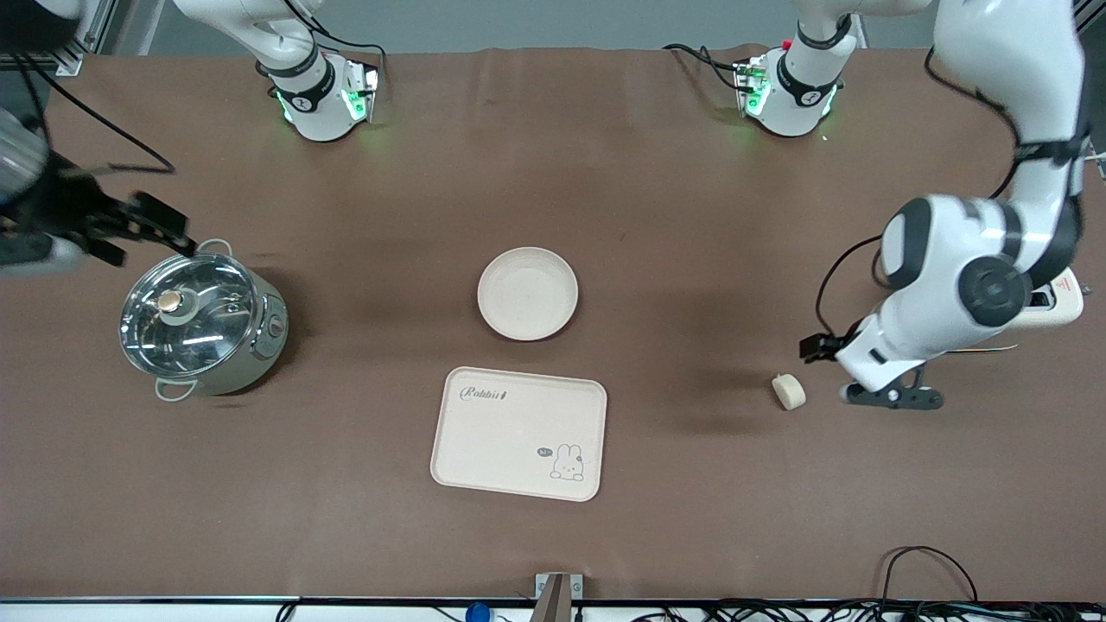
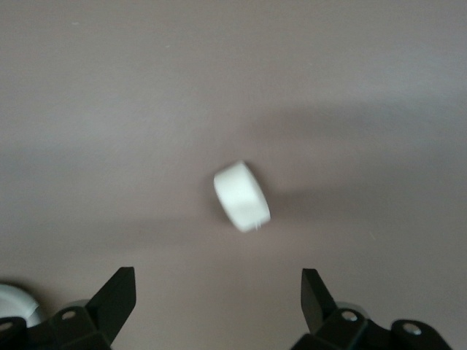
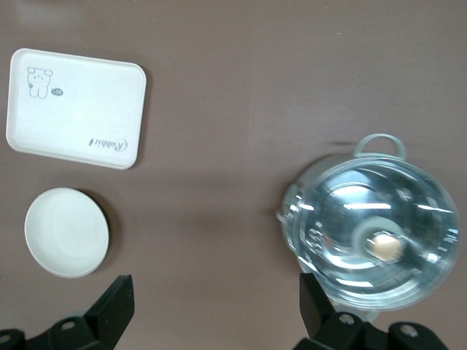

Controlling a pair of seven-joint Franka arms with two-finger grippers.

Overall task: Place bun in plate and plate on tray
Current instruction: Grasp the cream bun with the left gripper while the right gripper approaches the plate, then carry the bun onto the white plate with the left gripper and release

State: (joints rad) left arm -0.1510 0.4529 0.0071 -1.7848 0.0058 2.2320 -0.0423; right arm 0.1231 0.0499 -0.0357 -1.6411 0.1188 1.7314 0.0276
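The small cream-white bun [image 1: 788, 391] [image 2: 242, 195] lies on the brown table toward the left arm's end. My left gripper [image 1: 828, 370] [image 2: 219, 281] is well above the table near it, open and empty, with the bun ahead of its fingertips. The round plate [image 1: 528, 294] [image 3: 66, 232] sits empty at mid-table. The cream tray [image 1: 518, 432] [image 3: 73, 109] with the rabbit drawing lies nearer the front camera than the plate, also empty. My right gripper [image 1: 143, 233] [image 3: 215, 288] hangs open, holding nothing, over the table beside the pot.
A steel pot with a glass lid [image 1: 200, 324] [image 3: 372, 240] stands toward the right arm's end of the table. A white device [image 1: 1058, 302] lies under the left arm. Cables [image 1: 933, 570] trail along the table's front edge.
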